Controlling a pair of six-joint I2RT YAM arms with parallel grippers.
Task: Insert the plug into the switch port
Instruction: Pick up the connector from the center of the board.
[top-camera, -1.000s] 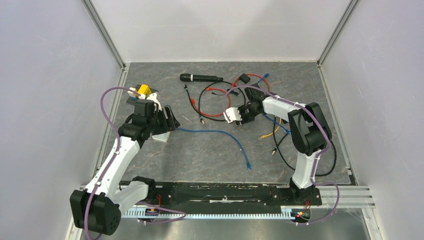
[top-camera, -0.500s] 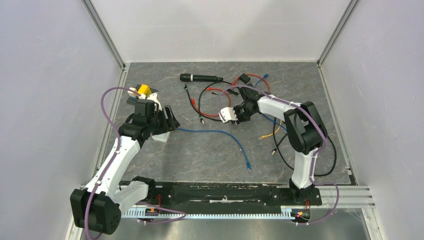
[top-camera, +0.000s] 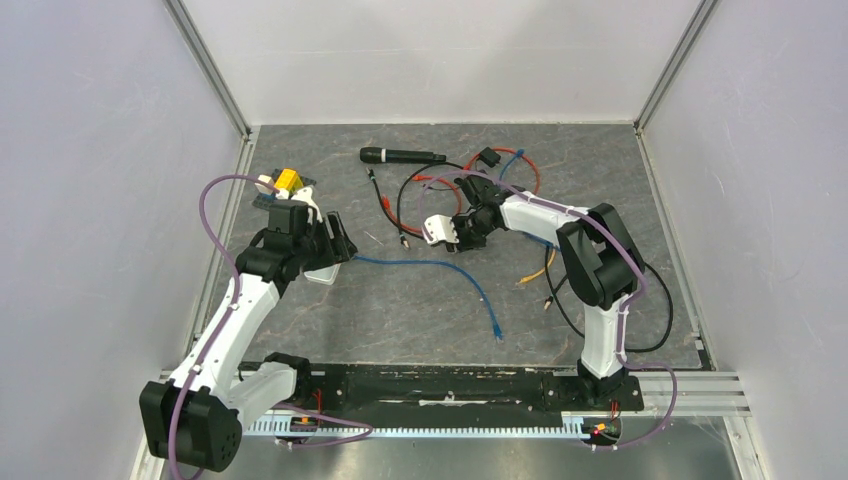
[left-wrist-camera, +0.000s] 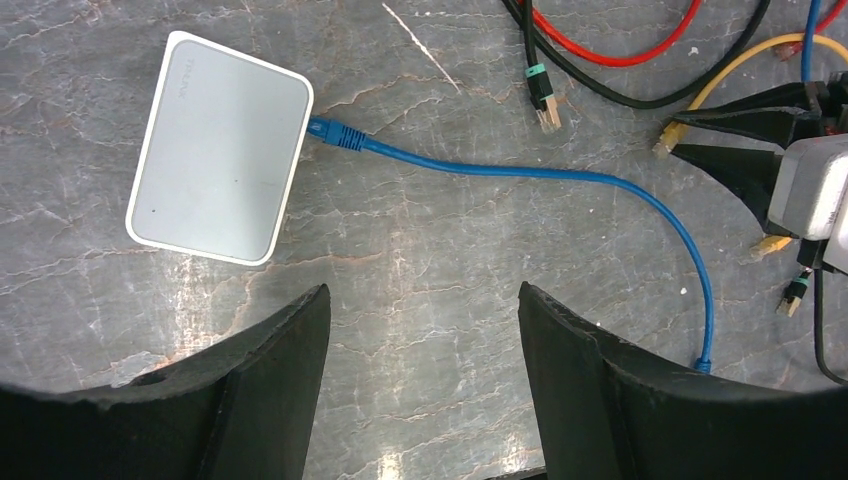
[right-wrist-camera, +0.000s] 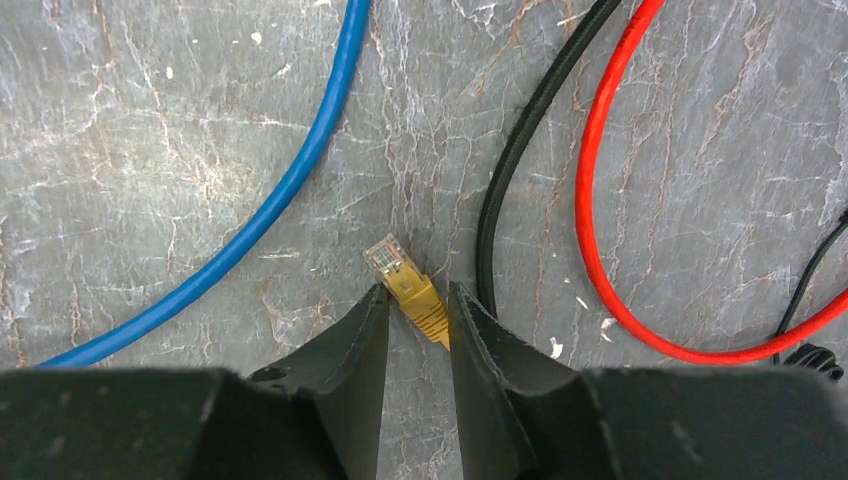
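Note:
The switch, a flat pale grey-white box (left-wrist-camera: 220, 147), lies on the dark stone table; it also shows as the switch (top-camera: 322, 274) under my left arm. A blue cable's plug (left-wrist-camera: 335, 133) sits in its right-hand long edge; the switch port itself is hidden from above. My left gripper (left-wrist-camera: 422, 290) hovers wide open just beside the box, empty. My right gripper (right-wrist-camera: 417, 287) has its fingers closed in on a yellow plug (right-wrist-camera: 405, 280), which lies skewed between the tips with its clear end poking out. That right gripper (top-camera: 437, 232) is mid-table, fingers pointing toward the switch.
A blue cable (right-wrist-camera: 290, 180), black cable (right-wrist-camera: 510, 170) and red cable (right-wrist-camera: 590, 200) lie round the right gripper. A black microphone (top-camera: 402, 156) rests at the back. A yellow-and-white item (top-camera: 283, 181) sits at far left. Walls enclose three sides.
My right gripper has travelled left across the table toward the switch, and the blue cable behind it has shifted. The left arm has stayed still.

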